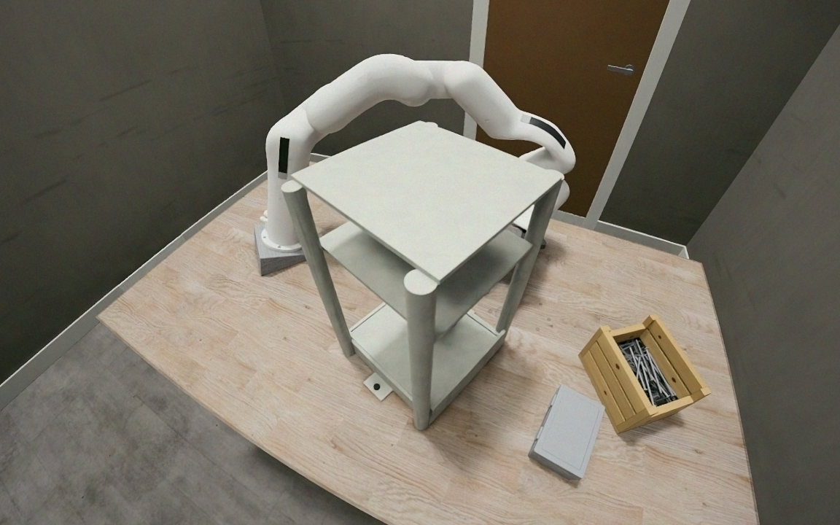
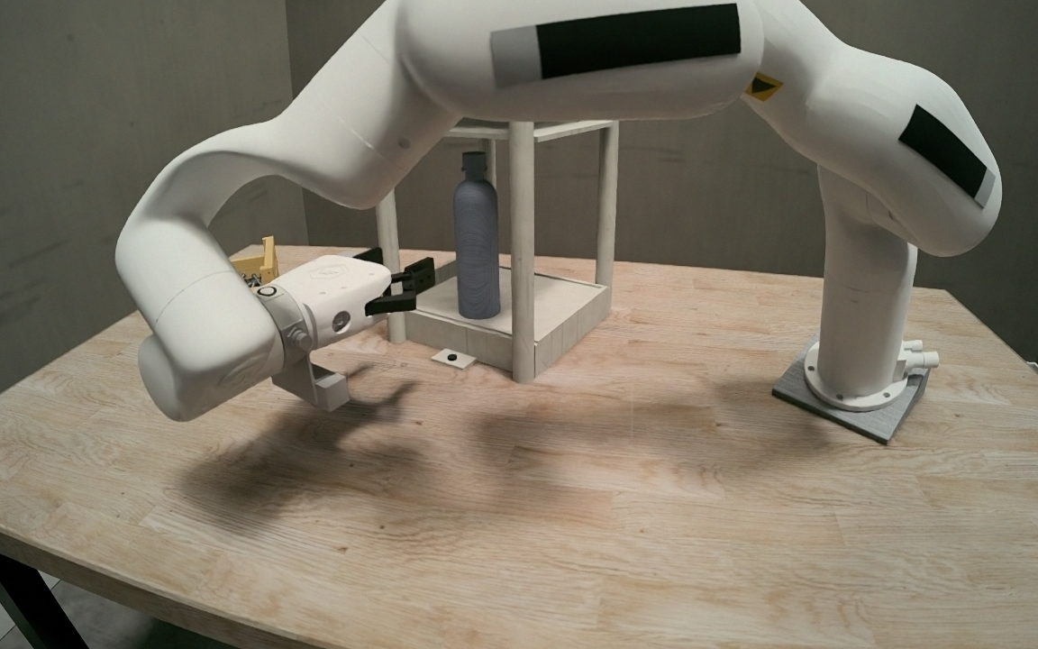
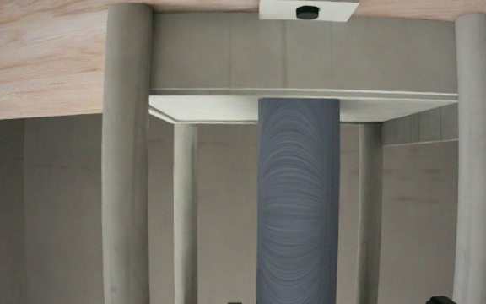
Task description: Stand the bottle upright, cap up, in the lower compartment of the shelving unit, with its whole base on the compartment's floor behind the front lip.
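Standing upright, cap up, in the lower compartment of the shelving unit [image 2: 520, 242], base resting on the compartment floor behind the front lip: the grey-blue bottle [image 2: 477, 242]. Hovering just outside the unit's front, apart from the bottle, fingers spread wide and gripping nothing: the gripper [image 2: 404, 288]. Sitting toward the counter's right edge in the top view: a wooden crate [image 1: 606, 372] of nails and a grey case [image 1: 566, 432].

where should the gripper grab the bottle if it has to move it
Grip the bottle on its straight cylindrical body, fingers either side. Come in level from the open side facing the gripper, between the two posts; the shelf above likely blocks a top grab.
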You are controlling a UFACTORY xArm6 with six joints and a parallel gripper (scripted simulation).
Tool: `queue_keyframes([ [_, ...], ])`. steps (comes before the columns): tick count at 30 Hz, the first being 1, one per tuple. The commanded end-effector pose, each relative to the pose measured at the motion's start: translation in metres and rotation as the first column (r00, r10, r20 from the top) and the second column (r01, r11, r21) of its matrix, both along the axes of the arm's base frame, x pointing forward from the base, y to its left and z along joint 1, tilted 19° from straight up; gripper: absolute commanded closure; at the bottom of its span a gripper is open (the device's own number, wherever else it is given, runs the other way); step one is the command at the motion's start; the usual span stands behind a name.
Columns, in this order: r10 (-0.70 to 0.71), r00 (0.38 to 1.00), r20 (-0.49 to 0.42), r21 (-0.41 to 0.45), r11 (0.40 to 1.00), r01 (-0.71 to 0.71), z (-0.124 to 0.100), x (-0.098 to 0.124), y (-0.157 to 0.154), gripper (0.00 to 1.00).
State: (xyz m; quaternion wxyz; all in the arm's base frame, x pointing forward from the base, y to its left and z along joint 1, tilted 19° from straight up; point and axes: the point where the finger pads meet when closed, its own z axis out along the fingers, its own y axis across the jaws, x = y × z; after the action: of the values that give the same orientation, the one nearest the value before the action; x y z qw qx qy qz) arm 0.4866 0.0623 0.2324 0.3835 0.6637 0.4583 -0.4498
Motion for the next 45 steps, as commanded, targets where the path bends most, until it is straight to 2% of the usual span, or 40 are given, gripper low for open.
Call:
queue_keyframes([
  [1, -0.001, 1.000, 0.004, 0.002, 1.000, 0.000, 0.005, 0.000, -0.001, 0.23],
  [17, -0.001, 1.000, 0.004, 0.002, 1.000, 0.001, 0.036, -0.006, -0.010, 0.23],
  [32, -0.001, 1.000, 0.004, 0.002, 1.000, 0.000, 0.078, -0.014, -0.021, 0.23],
  [45, -0.001, 1.000, 0.004, 0.002, 1.000, 0.000, 0.092, -0.017, -0.025, 0.23],
])
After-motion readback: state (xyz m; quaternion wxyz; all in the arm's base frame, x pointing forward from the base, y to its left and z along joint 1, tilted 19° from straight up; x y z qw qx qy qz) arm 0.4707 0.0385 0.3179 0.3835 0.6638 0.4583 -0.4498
